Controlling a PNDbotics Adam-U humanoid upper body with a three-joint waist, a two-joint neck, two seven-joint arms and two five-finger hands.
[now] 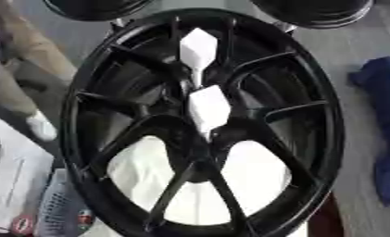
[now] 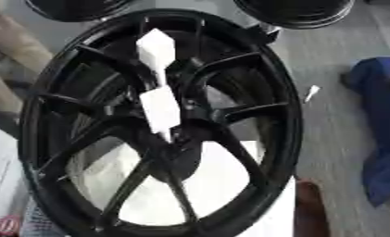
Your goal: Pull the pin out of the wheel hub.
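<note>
- Nearest, lower left: a pale sheet and a grey meshed item are lying just beside the rim; a dark red-brown object is sitting by the lower right of the rim. Any of these could be getting knocked if an arm is coming in low.
- Wheel hub: black, spoked, filling most of the view, with a white surface showing through the lower gaps between spokes.
- 2 white faceted pieces are standing at the centre. The lower pin is sitting right at the hub's middle; the upper white piece is sitting above it among the upper spokes. I am judging these to be the pins; which 1 is meant, I cannot tell.
- No hand is showing in either view, so whether fingers are spread, pressed together or pinching anything, I cannot tell.
- Risk: spokes are crowding the pins closely, so fingers could be catching on a spoke and pulling askew, jamming the pin.
- Risk: nothing visible is bracing the wheel, so a pull could be shifting it.
- Right side: a blue cloth is lying well apart; a small white sliver is lying between cloth and rim.
- Far edge: 2 more dark wheels are sitting just beyond the rim.
</note>
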